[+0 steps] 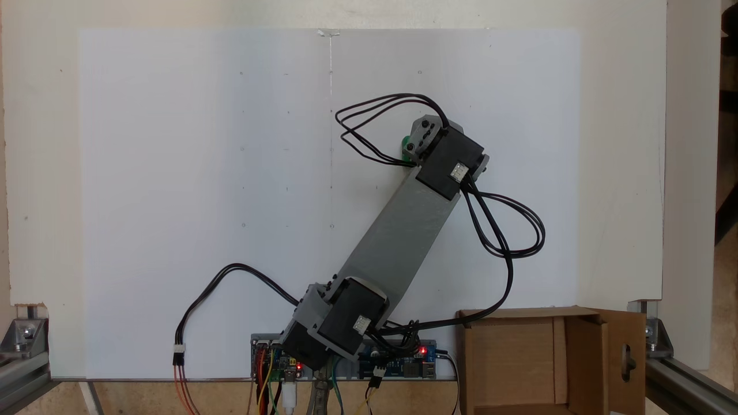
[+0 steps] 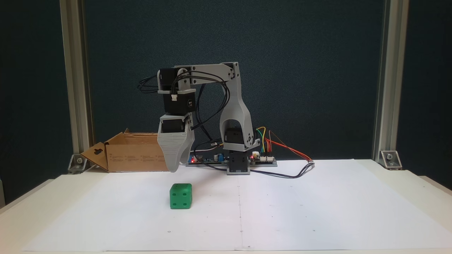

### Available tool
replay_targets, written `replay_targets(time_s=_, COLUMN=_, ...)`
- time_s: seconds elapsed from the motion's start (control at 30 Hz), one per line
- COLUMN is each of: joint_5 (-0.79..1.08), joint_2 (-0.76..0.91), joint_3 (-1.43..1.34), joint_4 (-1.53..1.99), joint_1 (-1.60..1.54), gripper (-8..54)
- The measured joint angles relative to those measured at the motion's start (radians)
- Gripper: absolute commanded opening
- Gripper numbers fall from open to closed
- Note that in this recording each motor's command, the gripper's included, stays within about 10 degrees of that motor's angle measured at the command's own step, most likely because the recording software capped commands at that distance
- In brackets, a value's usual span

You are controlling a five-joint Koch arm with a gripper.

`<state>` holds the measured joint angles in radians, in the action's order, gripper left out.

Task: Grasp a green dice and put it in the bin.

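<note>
Green dice (image 2: pixel 180 195) flat, fingers (image 2: pixel 173 165) possibly above

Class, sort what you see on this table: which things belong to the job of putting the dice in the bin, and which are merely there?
Belongs to the job:
- green dice, on the white paper
- bin, open cardboard box at the table's edge
- gripper, fingers pointing down above the dice

Merely there:
- circuit boards with coloured wires
- aluminium frame posts
- white paper sheet
</note>
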<state>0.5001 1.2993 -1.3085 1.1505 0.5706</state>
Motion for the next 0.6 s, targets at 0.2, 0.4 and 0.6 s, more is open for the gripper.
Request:
replay_targets(time_s=0.2, joint_5=0.0, joint_2=0.0, joint_3=-0.064, joint_4=-0.048, joint_1=-0.002, gripper=45.7)
replay_targets(time_s=0.4, joint_5=0.0, joint_2=-0.002, joint_3=-0.118, joint_4=-0.106, joint_1=-0.011, gripper=45.6)
replay_targets(time_s=0.6, joint_5=0.0, joint_2=-0.002, joint_3=-0.147, joint_4=-0.156, joint_1=-0.025, gripper=45.6)
